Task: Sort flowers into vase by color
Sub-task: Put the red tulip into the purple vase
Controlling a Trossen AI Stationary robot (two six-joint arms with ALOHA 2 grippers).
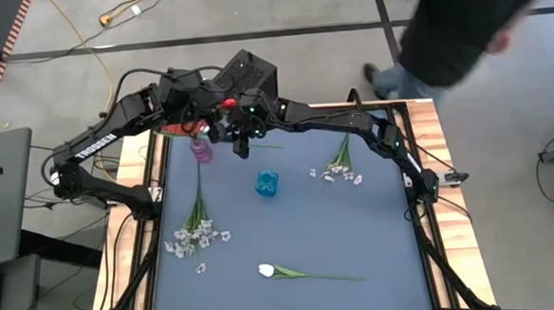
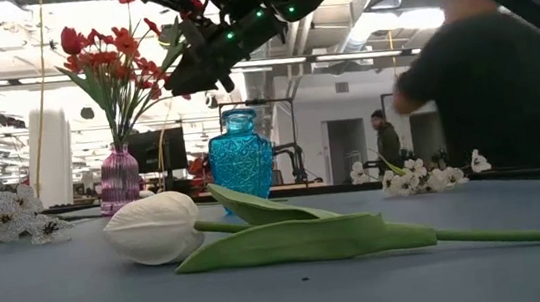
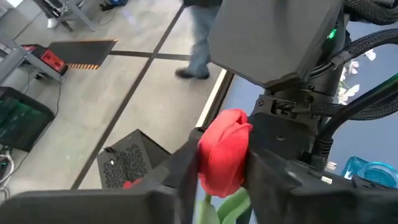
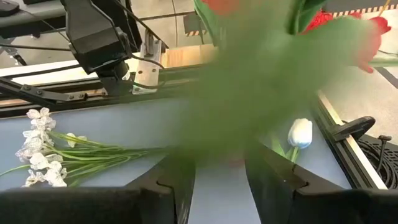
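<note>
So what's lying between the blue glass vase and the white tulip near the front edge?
Nothing: in the high view only bare blue mat separates the blue glass vase from the white tulip.

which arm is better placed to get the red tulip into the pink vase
Probably the left. Its fingers flank the red tulip in the left wrist view, and from above the left gripper sits right by the pink vase. The right gripper hovers farther toward the blue vase.
</note>
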